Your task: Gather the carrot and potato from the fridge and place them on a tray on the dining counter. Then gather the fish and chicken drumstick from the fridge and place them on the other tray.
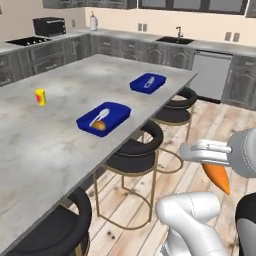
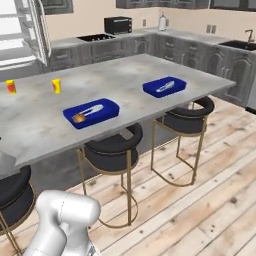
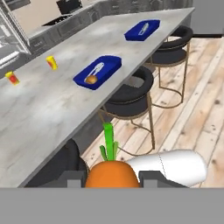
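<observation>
My gripper [image 1: 207, 159] is shut on an orange carrot [image 1: 218, 178], held out over the wood floor to the right of the dining counter [image 1: 60, 145]. In the hand view the carrot [image 3: 111, 171] sits between the finger tips [image 3: 73, 178] with its green top pointing away. Two blue trays lie near the counter's stool-side edge. The nearer tray [image 1: 116, 116] holds a pale long item and a small brown round item [image 1: 99, 125], perhaps the potato. A pale long item lies in the farther tray [image 1: 157, 82]. The open fridge [image 2: 20, 35] stands at the far left.
Three black stools with gold legs [image 1: 137, 150] line the counter's edge below the trays. A yellow can [image 1: 40, 97] stands on the counter, and a red-and-yellow one [image 2: 10, 87] further along. Wood floor [image 2: 210, 200] lies open to the right. Sink [image 1: 175, 40] and cabinets run along the back wall.
</observation>
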You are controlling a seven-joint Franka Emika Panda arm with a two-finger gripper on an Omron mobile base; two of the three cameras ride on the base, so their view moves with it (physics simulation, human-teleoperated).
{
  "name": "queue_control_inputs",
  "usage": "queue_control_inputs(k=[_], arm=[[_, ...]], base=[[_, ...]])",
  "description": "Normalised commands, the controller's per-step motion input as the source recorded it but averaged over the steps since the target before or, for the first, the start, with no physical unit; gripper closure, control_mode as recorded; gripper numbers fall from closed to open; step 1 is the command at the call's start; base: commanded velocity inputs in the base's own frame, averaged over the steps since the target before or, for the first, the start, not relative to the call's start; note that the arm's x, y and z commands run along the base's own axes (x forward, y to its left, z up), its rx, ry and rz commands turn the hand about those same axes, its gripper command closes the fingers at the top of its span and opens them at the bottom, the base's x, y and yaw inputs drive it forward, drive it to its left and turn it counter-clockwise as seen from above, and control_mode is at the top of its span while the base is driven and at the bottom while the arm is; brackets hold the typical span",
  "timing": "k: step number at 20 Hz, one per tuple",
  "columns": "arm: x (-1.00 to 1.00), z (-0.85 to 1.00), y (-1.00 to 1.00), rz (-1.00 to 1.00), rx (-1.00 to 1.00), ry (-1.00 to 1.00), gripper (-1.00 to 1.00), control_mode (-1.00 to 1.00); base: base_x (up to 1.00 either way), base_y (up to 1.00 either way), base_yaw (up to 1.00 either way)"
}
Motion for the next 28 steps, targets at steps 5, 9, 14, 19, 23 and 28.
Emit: queue_control_inputs(k=[5, 9, 14, 19, 23, 28], arm=[[0.00, 0.00, 0.00, 0.00, 0.00, 0.00, 1.00, 1.00], [0.00, 0.00, 0.00, 0.00, 0.00, 0.00, 1.00, 1.00], [0.00, 0.00, 0.00, 0.00, 0.00, 0.00, 1.00, 1.00], [0.00, 0.00, 0.00, 0.00, 0.00, 0.00, 1.00, 1.00], [0.00, 0.00, 0.00, 0.00, 0.00, 0.00, 1.00, 1.00], [0.00, 0.00, 0.00, 0.00, 0.00, 0.00, 1.00, 1.00]], base=[[0.48, -0.27, 0.43], [0.47, -0.29, 0.43], [0.49, -0.40, 0.40], [0.45, -0.71, 0.30], [0.45, -0.69, 0.29], [0.60, -0.44, 0.38]])
